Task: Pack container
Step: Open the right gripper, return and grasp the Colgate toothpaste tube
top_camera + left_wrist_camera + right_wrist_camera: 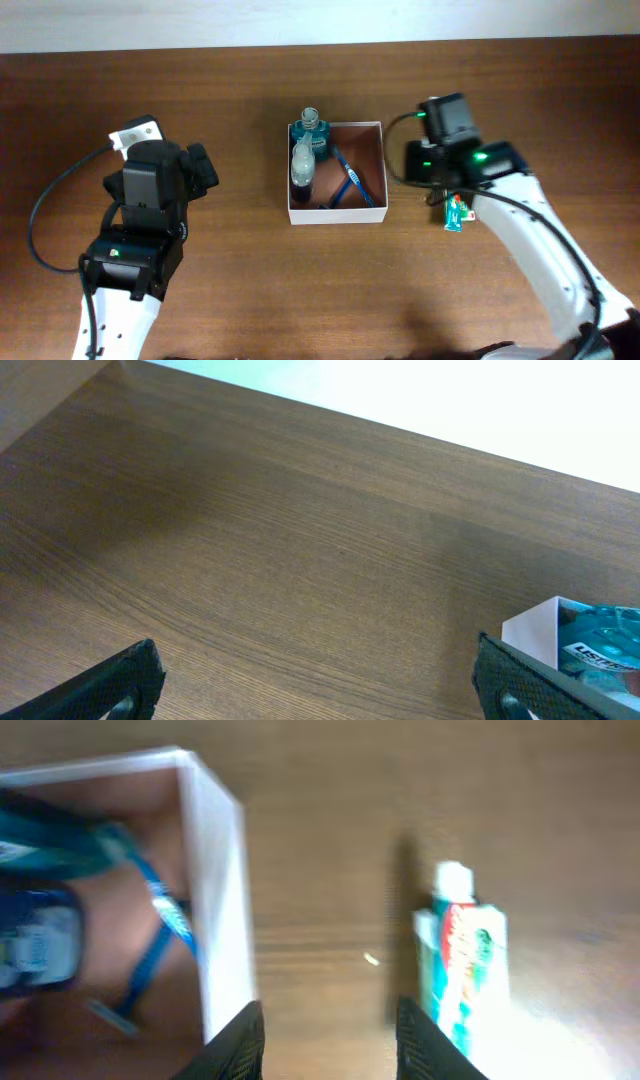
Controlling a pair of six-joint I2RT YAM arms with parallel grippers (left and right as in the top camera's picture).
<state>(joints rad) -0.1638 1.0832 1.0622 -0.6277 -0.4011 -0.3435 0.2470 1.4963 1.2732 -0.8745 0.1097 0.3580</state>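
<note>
The container (pixel 340 214), a shallow white-walled box with a pinkish-brown inside, sits mid-table. Inside it are a teal bottle (pixel 313 130), a small clear bottle (pixel 302 165) and a blue toothbrush (pixel 352 180). A toothpaste tube (pixel 457 213) lies on the table to the container's right. My right gripper (pixel 330 1020) hangs open above bare wood, between the container's white wall (pixel 220 900) and the toothpaste tube (pixel 465 960), holding nothing. Far to the left, my left gripper (pixel 318 670) stands wide open and holds nothing. A corner of the container (pixel 535 635) shows by its right finger.
Brown wooden table (pixel 250 290) all around. The right arm's white link (pixel 540 250) crosses the front right of the table. The left arm (pixel 135 250) and its black cable occupy the front left. A pale wall runs along the table's far edge.
</note>
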